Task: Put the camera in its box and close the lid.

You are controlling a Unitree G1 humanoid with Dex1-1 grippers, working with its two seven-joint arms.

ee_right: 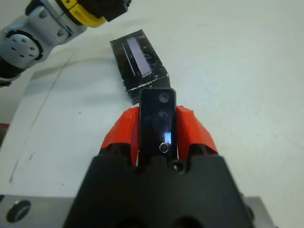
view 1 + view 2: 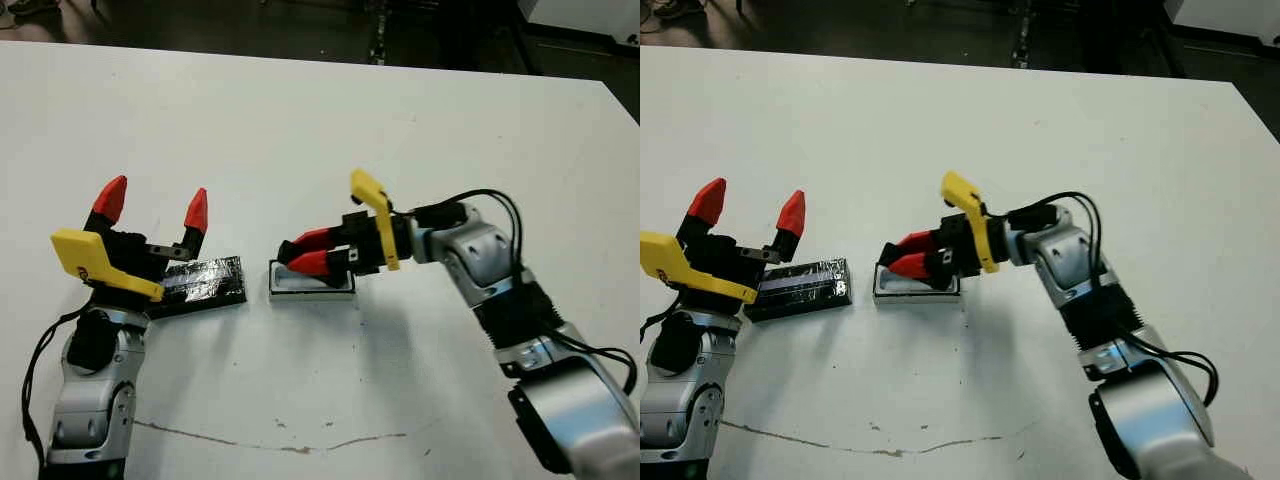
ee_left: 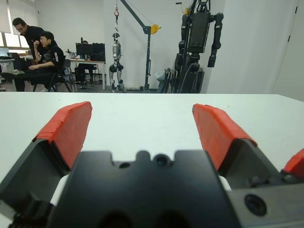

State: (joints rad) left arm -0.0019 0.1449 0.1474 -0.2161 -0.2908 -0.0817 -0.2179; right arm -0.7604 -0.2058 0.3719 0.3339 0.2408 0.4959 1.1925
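The white worktop [image 2: 300, 120] bears faint scuff lines. The right tool [image 1: 157, 135] pinches the camera [image 1: 157, 121]; the left tool [image 2: 152, 212] is spread. People sit at desks beyond.

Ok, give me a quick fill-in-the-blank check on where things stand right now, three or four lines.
1. The camera is clamped between the fingers of the ____ gripper.
2. That gripper hangs over the ____, which lies on the white table.
3. The lid lies beside the box, just in front of the ____ gripper.
4. The left gripper's fingers are spread ____ and hold nothing.

Missing words: right; box; left; open
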